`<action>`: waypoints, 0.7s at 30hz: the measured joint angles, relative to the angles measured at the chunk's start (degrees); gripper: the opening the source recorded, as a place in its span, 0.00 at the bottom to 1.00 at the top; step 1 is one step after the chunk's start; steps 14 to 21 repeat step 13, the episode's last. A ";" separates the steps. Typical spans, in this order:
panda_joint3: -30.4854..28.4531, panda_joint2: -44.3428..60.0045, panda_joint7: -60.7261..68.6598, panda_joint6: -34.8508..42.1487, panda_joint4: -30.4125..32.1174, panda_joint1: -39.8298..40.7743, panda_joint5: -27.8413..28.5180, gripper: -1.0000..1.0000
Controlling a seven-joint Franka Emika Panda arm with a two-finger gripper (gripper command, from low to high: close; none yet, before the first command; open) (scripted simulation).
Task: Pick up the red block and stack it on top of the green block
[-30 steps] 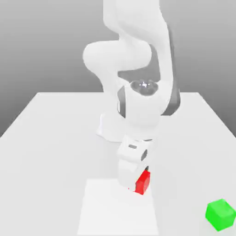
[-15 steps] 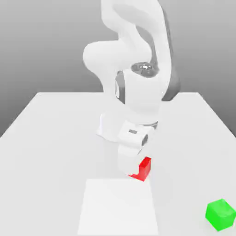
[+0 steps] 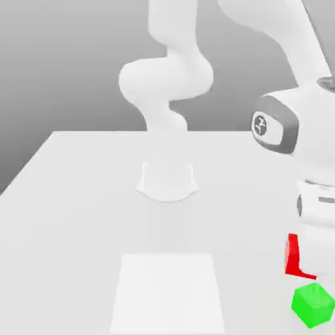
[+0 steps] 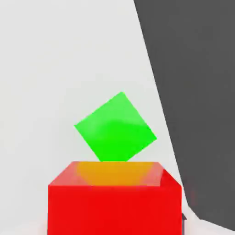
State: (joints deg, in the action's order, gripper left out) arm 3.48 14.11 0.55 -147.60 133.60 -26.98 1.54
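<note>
There is one red block [image 3: 292, 256] and one green block [image 3: 313, 305], and a single arm serves them both. In the exterior view the red block hangs at the lower right of the frame, lifted off the table [image 3: 78, 216] and partly hidden behind the white body of the gripper [image 3: 314, 258], which covers its right portion; only its left face and a strip of its lower edge show. The fingers themselves are hidden there, but the claw plainly holds the block, since it hangs lifted off the table. The green block rests on the table just below the red one, in the lower right corner of the frame, with a small gap between the two. In the hand view the red block [image 4: 114, 202] fills the lower centre of the frame and the green block [image 4: 115, 128] sits at the centre, turned so that it reads as a diamond, on the pale table [image 4: 55, 69]. One lighter square patch [image 3: 169, 293] lies on the table at the lower centre of the exterior view, well apart from both blocks. The arm's round base [image 3: 167, 182] stands at the centre of that view, and nothing lies between the two blocks.
</note>
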 joint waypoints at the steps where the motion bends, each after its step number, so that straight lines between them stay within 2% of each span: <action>1: -0.04 1.90 -0.22 -1.45 -0.45 -0.24 0.25 0.00; 2: -0.17 3.89 -0.42 -3.16 -0.73 -0.44 0.49 0.00; 3: -0.34 5.90 -0.61 -4.97 -0.91 -0.62 0.74 1.00; 9: -0.43 6.91 -0.73 -5.92 -1.01 -0.71 0.89 1.00; 13: 0.10 1.50 -0.33 -0.81 -0.78 -0.33 0.30 1.00; 21: 0.10 1.50 -0.33 -0.81 -0.78 -0.33 0.30 1.00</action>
